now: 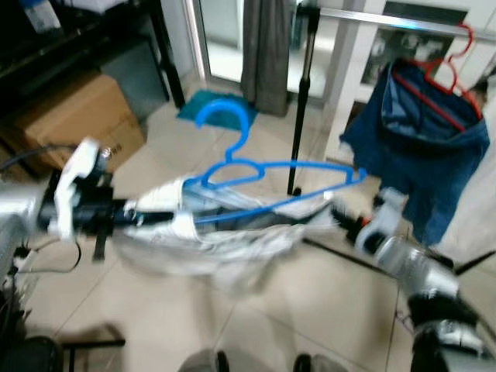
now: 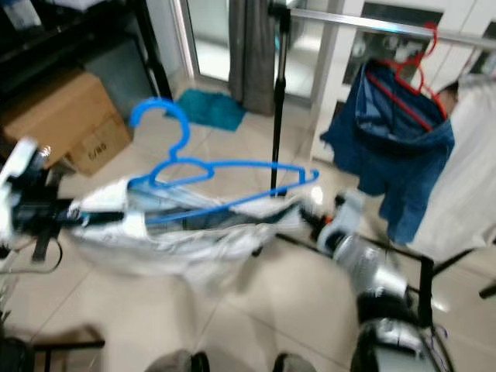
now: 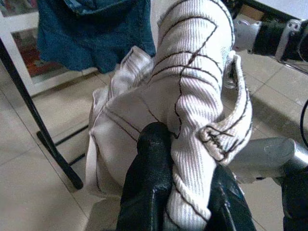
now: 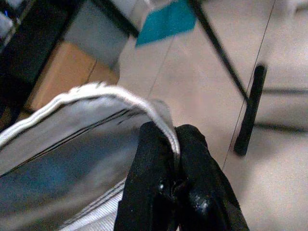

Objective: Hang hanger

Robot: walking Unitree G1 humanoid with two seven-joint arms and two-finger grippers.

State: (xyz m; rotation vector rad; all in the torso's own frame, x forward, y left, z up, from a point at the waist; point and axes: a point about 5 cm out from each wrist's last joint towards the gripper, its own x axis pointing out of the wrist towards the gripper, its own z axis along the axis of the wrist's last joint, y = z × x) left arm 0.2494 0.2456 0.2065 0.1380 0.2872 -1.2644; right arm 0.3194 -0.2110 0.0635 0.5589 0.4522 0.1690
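Left gripper is pinching a bunched fold of the white striped garment; the wrist view shows cloth wedged between both black fingers. The garment is stretched in the air between the two arms, above the tiled floor, with the blue hanger lying through and over it, hook pointing up and toward the left. Right gripper is pressed together on the garment's hem edge.

The rail runs along the top right of the head views, with a red hanger carrying a blue garment already on it.

Risks, as I judge them:
- Neither gripper holds the hanger itself, only cloth. A tilt could let the hanger slide out.
- The hook faces away from the rail, so it needs turning before it can catch.
- The right grip is on a thin hem and may slip under tension.
- The hanging blue garment crowds the rail and could snag.

Text: cardboard box has a small printed mark, reading "C/NO".
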